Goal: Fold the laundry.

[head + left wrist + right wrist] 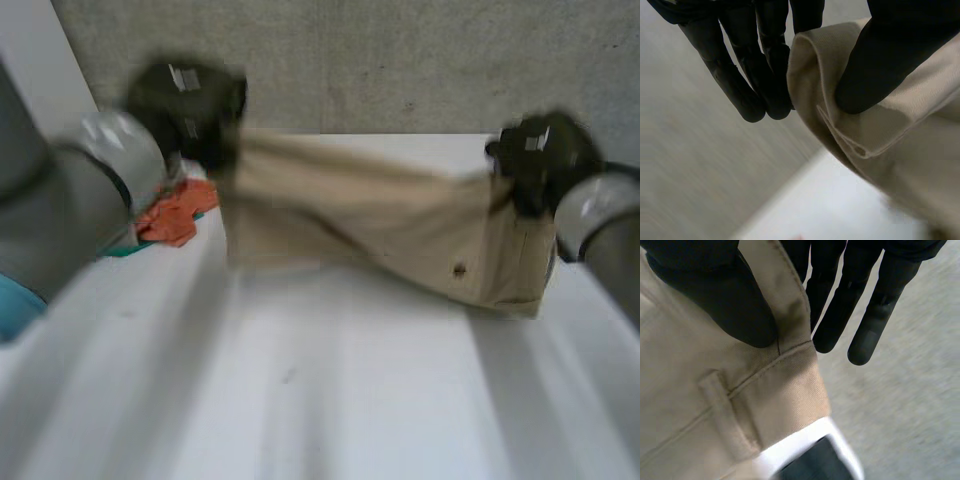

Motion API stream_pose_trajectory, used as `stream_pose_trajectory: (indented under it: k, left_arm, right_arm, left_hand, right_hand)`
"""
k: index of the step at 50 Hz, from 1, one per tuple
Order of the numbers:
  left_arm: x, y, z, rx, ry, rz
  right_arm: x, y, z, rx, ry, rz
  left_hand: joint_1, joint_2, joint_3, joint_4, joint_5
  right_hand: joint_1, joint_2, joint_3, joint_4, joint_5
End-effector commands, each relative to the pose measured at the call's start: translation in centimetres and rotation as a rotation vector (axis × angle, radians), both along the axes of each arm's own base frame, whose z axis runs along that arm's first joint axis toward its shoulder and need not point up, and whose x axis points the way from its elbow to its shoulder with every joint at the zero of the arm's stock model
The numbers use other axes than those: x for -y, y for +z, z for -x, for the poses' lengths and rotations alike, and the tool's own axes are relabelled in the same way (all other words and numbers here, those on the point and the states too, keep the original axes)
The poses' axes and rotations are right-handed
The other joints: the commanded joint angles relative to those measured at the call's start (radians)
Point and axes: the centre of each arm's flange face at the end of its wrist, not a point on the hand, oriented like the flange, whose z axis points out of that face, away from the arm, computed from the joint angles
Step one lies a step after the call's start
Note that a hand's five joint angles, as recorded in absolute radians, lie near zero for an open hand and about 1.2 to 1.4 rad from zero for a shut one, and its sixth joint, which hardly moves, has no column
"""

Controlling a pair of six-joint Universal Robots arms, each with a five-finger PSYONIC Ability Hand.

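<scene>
Trousers [380, 225] between left hand [195, 110] and right hand [540, 160] (above table [300, 400]), cloth [178, 212] at left

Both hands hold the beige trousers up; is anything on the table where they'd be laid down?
Nothing visible: the table beneath the trousers is bare. An orange cloth lies off by the left arm.

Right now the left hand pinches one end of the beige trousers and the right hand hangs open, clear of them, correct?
Not quite. The right hand is not open: the right wrist view shows its thumb and fingers pinching the waistband of the beige trousers. The left hand does pinch the other end.
</scene>
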Motion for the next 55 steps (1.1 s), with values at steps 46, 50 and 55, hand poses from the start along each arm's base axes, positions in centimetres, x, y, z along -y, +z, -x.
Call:
stream_pose_trajectory:
  k: [46,50,55]
  left_arm:
    - [-1.3,4.7,-4.8,-0.066,0.122,-0.041]
    - [1.7,2.0,-3.5,-0.028,0.122,-0.101]
    - [5.1,0.6,-1.4,-0.013,0.107,-0.067]
  right_arm:
    - [-3.9,5.6,-0.9,-0.074,0.037,-0.337]
    - [-2.0,2.7,-2.2,-0.106,0.025,-0.375]
    - [0.9,0.6,-4.3,-0.093,-0.013,-0.290]
  left_hand:
    - [0.270,0.204,0.209,0.201,0.231]
    - [0.270,0.204,0.209,0.201,0.231]
    - [0.270,0.204,0.209,0.201,0.231]
  right_hand:
    - [0.280,0.220,0.207,0.200,0.206]
    - [0.280,0.220,0.207,0.200,0.206]
    - [0.280,0.220,0.207,0.200,0.206]
